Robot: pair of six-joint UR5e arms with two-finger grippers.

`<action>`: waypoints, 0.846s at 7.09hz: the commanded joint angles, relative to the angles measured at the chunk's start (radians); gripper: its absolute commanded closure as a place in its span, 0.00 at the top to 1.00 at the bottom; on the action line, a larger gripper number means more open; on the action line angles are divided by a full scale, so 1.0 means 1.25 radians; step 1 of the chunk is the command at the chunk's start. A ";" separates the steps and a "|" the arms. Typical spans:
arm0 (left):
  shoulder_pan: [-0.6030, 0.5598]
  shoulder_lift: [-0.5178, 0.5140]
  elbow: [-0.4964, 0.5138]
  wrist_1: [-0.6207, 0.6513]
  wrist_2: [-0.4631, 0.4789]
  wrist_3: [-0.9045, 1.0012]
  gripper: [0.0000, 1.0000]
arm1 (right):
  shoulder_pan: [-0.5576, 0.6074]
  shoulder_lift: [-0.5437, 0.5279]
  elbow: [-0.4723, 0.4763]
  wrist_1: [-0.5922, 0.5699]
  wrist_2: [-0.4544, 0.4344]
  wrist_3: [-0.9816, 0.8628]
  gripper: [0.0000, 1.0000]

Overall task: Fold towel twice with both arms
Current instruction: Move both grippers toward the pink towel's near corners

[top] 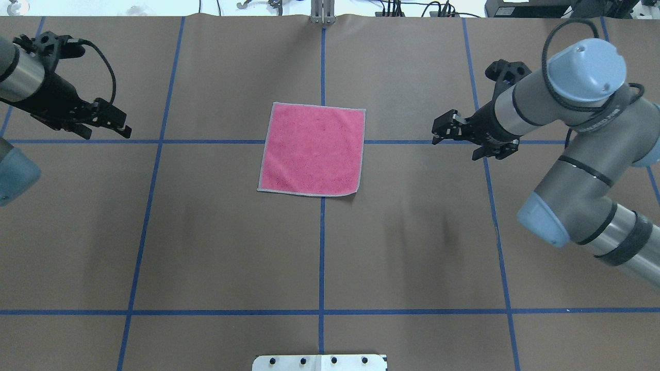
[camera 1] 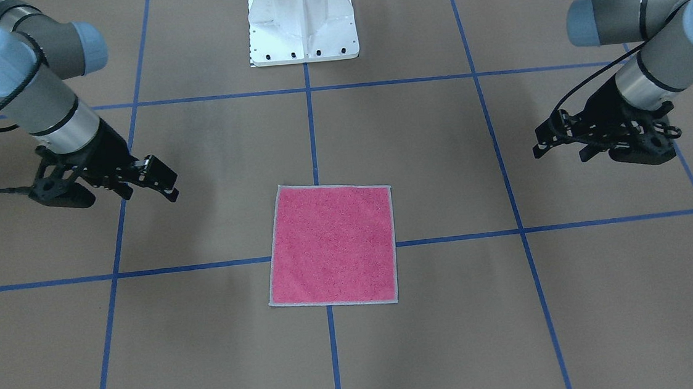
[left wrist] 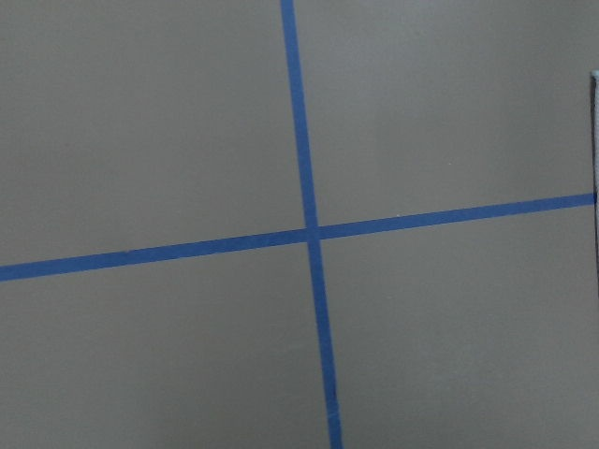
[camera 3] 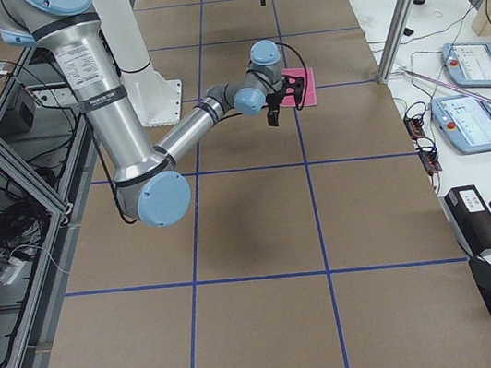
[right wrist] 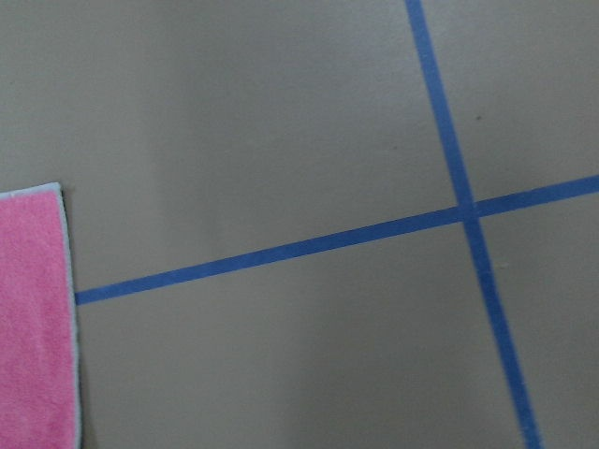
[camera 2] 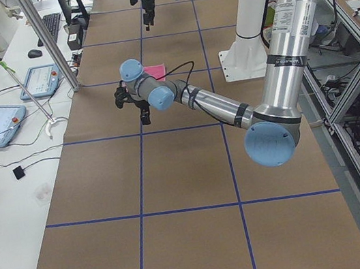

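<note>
The towel (top: 312, 149) lies flat on the counter (top: 227, 247), pink face up with its light grey border showing. It sits between the two grippers, well apart from each. The left gripper (top: 122, 125) hovers off to one side of it and the right gripper (top: 439, 130) off to the other, both pointing inward toward the cloth. Both have their jaws parted and hold nothing. Blue tape lines (top: 322, 247) cross beneath the towel.

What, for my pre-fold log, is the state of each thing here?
Towel: flat, unfolded, pink face up, touched by neither arm.
Left arm: beside the towel, apart from it, jaws open, empty.
Right arm: on the other side, apart, jaws open, empty.
</note>
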 commanded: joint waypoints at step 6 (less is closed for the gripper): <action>0.160 -0.092 0.138 -0.217 0.138 -0.328 1.00 | -0.193 0.187 -0.041 -0.151 -0.259 0.431 0.90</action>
